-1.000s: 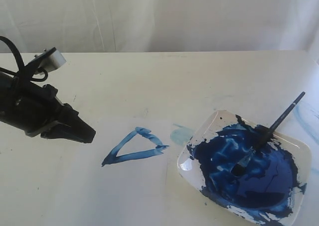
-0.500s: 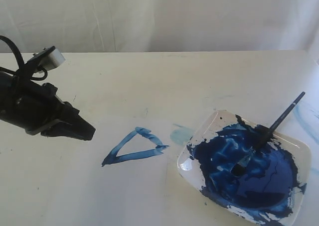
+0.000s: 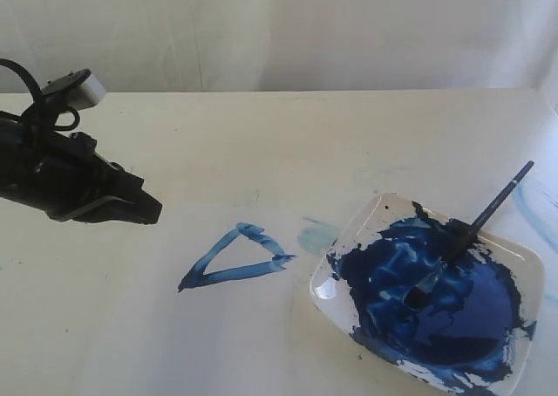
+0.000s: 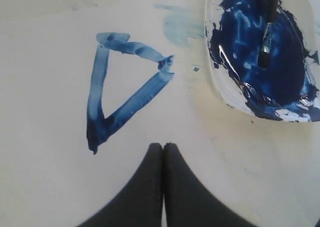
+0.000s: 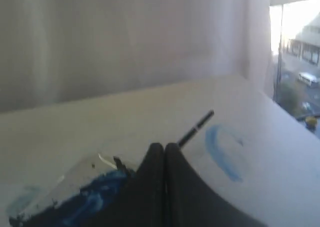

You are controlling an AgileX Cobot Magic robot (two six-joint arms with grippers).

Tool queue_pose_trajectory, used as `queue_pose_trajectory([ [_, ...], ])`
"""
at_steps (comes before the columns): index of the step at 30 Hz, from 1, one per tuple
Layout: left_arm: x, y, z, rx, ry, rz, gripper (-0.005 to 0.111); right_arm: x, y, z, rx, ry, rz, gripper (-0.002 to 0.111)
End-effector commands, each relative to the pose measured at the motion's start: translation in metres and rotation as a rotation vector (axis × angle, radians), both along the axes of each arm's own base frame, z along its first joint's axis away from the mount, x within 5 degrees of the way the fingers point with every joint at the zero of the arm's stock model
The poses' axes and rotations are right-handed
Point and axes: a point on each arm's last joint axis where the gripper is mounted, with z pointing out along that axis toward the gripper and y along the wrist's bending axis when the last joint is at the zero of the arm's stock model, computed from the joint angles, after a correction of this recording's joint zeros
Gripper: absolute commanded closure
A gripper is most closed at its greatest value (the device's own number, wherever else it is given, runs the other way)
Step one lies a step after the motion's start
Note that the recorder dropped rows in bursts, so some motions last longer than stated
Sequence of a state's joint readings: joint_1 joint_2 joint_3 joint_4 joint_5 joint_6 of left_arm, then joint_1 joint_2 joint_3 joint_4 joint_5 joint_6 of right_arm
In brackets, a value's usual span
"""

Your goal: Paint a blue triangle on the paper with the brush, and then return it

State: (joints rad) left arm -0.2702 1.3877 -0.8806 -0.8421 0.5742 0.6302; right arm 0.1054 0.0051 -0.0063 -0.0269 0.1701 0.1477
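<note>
exterior view: the left gripper (image 3: 146,211) hangs over the left part of the table (image 3: 349,126), its fingers pressed together and empty, well apart from the blue triangle (image 3: 235,272). the triangle sits on the paper (image 3: 218,344), with a pale blue smudge (image 3: 316,235) between it and the dish (image 3: 526,265) on the right. the brush (image 3: 475,230) lies in the dish, bristles in the dark paint pool (image 3: 436,309), handle leaning out over the far rim. a white curtain (image 3: 279,30) hangs behind.

left wrist view: the left gripper's (image 4: 163,148) black fingers meet in a closed seam, holding nothing, just beside the triangle's (image 4: 135,99) long pointed corner and covering a patch of paper (image 4: 50,177). the dish (image 4: 212,72), the smudge (image 4: 180,27) and the brush (image 4: 267,32) lie beyond.

right wrist view: the right gripper (image 5: 164,148) is likewise pressed closed and empty. its fingers hide most of the brush (image 5: 197,127); only the handle end shows. the blurred dish (image 5: 80,179), a blue smear (image 5: 222,154) on the table and a window (image 5: 295,47) surround it.
</note>
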Motion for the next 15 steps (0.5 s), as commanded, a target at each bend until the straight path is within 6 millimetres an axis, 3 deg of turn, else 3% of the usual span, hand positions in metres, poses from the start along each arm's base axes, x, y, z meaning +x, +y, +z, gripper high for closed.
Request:
queue_pose_trajectory([
  [1, 0.0010, 0.0005, 0.0047, -0.009, -0.023, 0.015, 0.107, -0.0028, -0.0011, -0.0177, -0.048, 0.175, -0.002, 0.108],
  [10, 0.0045, 0.0019, 0.0052, -0.002, -0.051, 0.045, 0.107, -0.0028, -0.0011, -0.0176, -0.061, 0.172, 0.000, 0.108],
  [15, 0.0055, 0.0023, 0.0053, 0.000, -0.059, 0.053, 0.107, -0.0028, -0.0011, -0.0176, -0.209, 0.157, 0.026, 0.108],
])
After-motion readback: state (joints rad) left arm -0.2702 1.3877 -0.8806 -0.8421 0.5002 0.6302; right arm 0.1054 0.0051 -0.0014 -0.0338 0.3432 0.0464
